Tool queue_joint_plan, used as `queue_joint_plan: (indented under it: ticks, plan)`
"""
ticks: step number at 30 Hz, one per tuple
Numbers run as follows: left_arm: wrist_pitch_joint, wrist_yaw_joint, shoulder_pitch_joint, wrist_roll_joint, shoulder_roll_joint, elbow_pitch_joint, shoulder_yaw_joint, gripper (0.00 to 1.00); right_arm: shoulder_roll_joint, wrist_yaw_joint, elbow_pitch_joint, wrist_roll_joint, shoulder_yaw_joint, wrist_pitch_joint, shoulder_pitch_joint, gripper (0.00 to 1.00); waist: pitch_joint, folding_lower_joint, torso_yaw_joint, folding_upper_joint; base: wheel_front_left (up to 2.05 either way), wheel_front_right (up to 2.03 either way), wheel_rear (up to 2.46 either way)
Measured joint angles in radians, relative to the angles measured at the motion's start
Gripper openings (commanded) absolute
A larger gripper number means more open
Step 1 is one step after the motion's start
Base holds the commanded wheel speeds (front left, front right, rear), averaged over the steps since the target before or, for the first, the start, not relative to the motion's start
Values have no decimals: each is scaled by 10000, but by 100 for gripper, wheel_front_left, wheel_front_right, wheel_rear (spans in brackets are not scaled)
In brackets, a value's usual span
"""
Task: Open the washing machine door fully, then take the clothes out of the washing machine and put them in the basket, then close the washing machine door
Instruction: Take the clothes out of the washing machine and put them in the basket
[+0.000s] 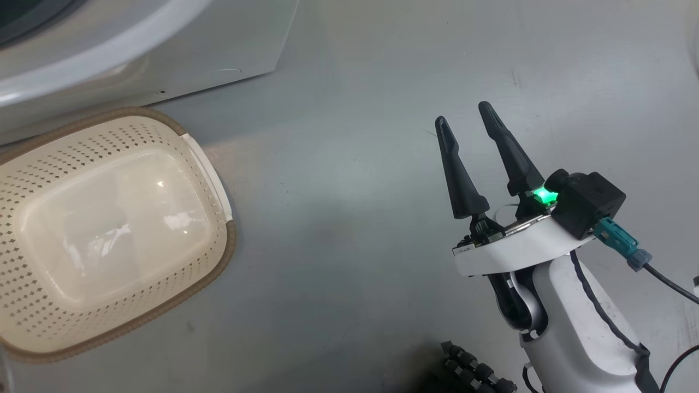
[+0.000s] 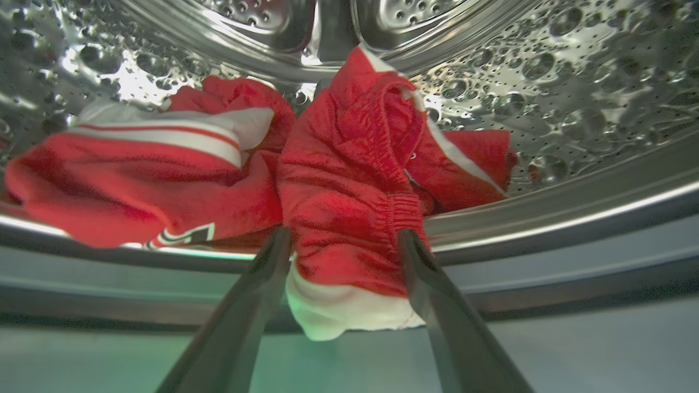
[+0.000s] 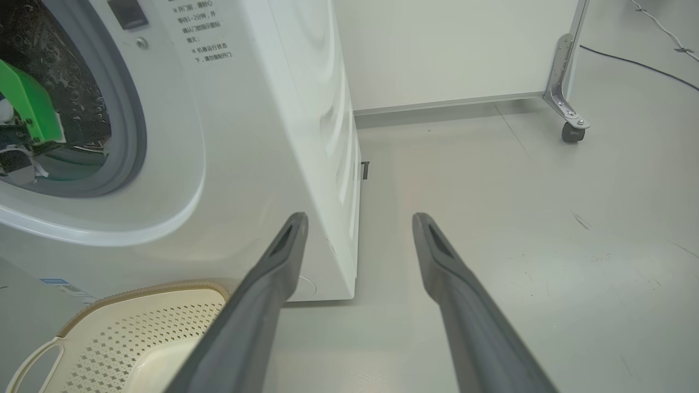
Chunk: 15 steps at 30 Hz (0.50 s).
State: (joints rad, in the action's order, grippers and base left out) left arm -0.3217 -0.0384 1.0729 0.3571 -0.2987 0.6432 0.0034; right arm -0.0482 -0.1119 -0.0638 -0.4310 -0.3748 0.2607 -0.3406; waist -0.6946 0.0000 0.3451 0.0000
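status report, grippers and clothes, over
Left gripper open, straddling clothes at drum lip. Right gripper open, over floor. Basket on floor by washing machine.

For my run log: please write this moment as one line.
stage: unloading | left gripper: open, fingers astride clothes at drum lip | right gripper: open above floor | basket: empty

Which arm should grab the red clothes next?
Left. Its jaws sit open around the clothes in the drum; the right arm hangs over the floor, outside the washing machine.

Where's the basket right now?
Head view, lower left: the basket sits empty on the floor just in front of the washing machine, well left of the right gripper.
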Motion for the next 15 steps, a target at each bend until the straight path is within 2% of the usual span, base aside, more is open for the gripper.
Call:
queue_joint_plan:
  ticks: [5, 6, 7, 8, 9, 15]
  plan:
    - [-508, 0, 179, 31, -15, 343, -31, 100, 0, 2, 0, -2, -23, 0, -4, 100, -25, 0, 16, 0, 0, 0, 0]
    - [-596, 0, 201, 31, -19, 387, -42, 91, 0, 4, 0, -8, -23, 0, -7, 100, -29, 0, 18, 0, 0, 0, 0]
    - [-660, 0, 230, 31, -19, 433, -42, 91, 0, 4, 2, -17, -23, 0, -9, 100, -34, 0, 19, 0, 0, 0, 0]
    - [-698, 0, 253, 31, -19, 460, -52, 17, 0, 4, 4, -21, -23, 0, -12, 100, -39, 0, 20, 0, 0, 0, 0]
    - [-742, 6, 286, 31, -19, 489, -61, 0, 0, 4, 8, -36, -23, 0, -17, 100, -44, 0, 20, 0, 0, 0, 0]
    - [-731, 50, 455, -48, -44, 539, -221, 0, 0, 13, 12, -44, -10, 0, -106, 100, -63, 0, 6, 0, 0, 0, 0]
